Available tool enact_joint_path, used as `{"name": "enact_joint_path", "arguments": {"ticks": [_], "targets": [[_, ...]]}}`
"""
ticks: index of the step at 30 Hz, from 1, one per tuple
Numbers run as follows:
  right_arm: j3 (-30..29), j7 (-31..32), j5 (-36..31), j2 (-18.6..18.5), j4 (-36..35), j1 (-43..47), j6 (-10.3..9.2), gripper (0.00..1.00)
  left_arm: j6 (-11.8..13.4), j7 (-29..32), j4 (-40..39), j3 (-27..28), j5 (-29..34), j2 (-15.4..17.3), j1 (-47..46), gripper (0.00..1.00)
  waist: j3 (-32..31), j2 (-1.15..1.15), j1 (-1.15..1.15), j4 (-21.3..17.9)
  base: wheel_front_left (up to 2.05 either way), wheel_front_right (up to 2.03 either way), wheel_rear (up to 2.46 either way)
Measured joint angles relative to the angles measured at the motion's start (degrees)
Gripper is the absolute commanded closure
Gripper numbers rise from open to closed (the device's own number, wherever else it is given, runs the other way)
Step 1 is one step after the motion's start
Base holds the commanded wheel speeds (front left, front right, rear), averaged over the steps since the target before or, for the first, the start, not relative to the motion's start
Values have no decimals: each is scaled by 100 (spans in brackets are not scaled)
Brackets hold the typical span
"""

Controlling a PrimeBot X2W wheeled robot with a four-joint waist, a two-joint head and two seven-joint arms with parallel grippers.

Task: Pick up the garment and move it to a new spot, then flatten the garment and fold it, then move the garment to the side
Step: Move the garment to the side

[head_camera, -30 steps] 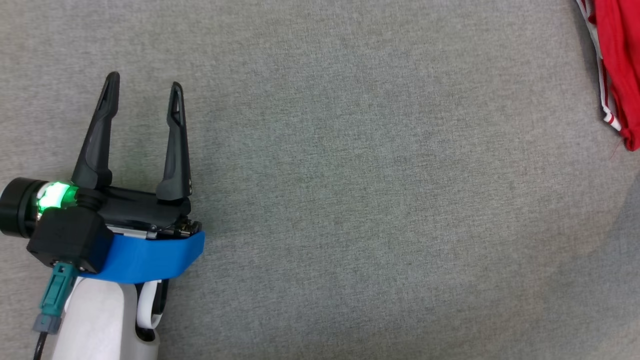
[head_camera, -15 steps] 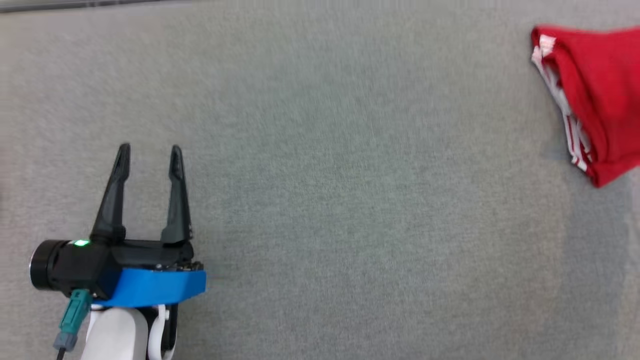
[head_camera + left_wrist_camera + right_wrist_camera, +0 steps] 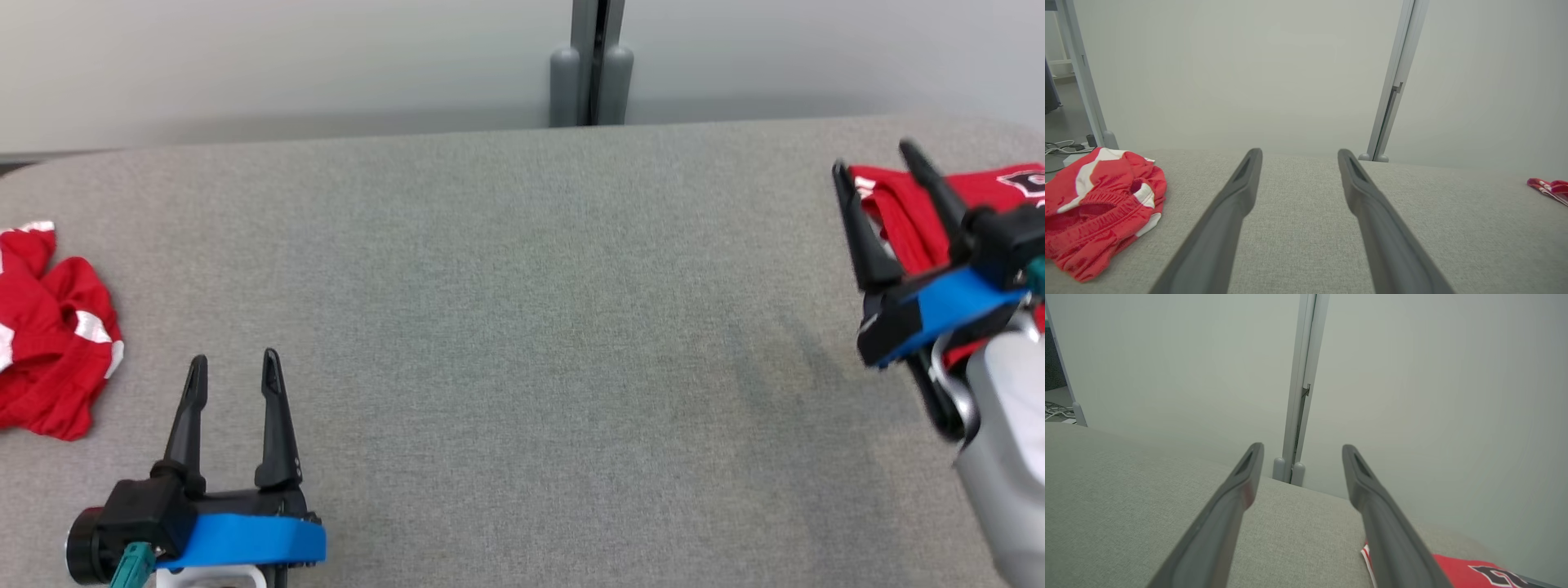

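Folded garment (image 3: 906, 220) lay at the worktop's (image 3: 522, 327) right edge. Right hand (image 3: 873, 159) hung over it, spread wide, gripping nothing. Left hand (image 3: 235, 359) also spread and empty, worktop's front left. Advice: draw right hand back toward the robot, fingers already well clear of the fold.

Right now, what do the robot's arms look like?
The left end effector and right end effector each have two long, pointed black fingers, a black body and a blue band. A teal plug sits on the left one. The right forearm is silvery.
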Motion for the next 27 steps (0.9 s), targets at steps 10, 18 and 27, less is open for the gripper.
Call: {"name": "enact_joint_path", "arguments": {"ticks": [10, 18, 27], "targets": [[-570, 0, -160, 392, -888, 1876, 0, 0, -66, -8, 335, -13, -48, -74, 244, 0, -514, 0, 1, 192, 0, 0, 0], [-1131, 32, -493, 904, -1688, 3063, -1, 0, -140, -8, 586, -15, -47, -86, 264, 0, -701, 0, 1, 303, 0, 0, 0], [-1563, 447, -828, 1615, -2625, 3641, -1, 0, -202, -8, 731, -11, -36, -89, 264, 0, -815, 0, 1, 320, 0, 0, 0]]}}
